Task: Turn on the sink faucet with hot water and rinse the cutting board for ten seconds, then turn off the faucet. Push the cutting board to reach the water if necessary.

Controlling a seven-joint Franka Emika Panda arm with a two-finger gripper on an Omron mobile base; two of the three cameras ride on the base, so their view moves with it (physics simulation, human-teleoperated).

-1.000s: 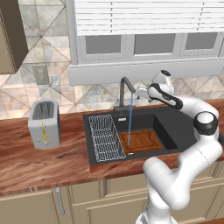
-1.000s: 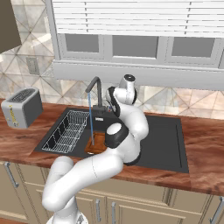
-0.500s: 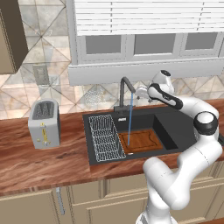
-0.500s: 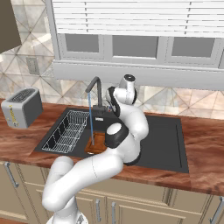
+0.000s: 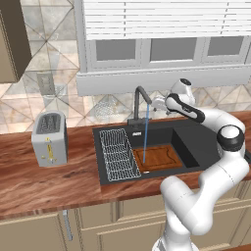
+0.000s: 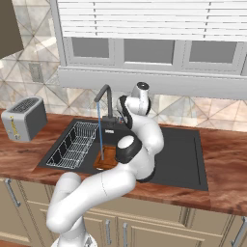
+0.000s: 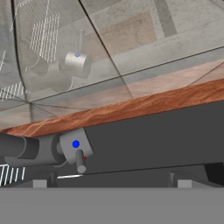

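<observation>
We locate the flat reddish-brown wooden cutting board (image 5: 159, 158) at centre frame of the left base view, lying on the floor of the large matte black rectangular sink (image 5: 196, 128). The thin pale blue stream of water (image 5: 145, 131) falls straight from the spout of the tall dark grey metal faucet (image 5: 139, 101) and lands near the board's left edge. A silver wire rack (image 5: 117, 153) sits in the sink just left of the board. In the hand view, the faucet's square base with its small lever (image 7: 77, 149) appears at lower left. The gripper (image 5: 158, 103) hovers just right of the faucet; we cannot tell whether its fingers are spread or pressed together. A silver toaster (image 5: 49, 138) stands on the reddish wooden counter (image 5: 44, 181), at left.
</observation>
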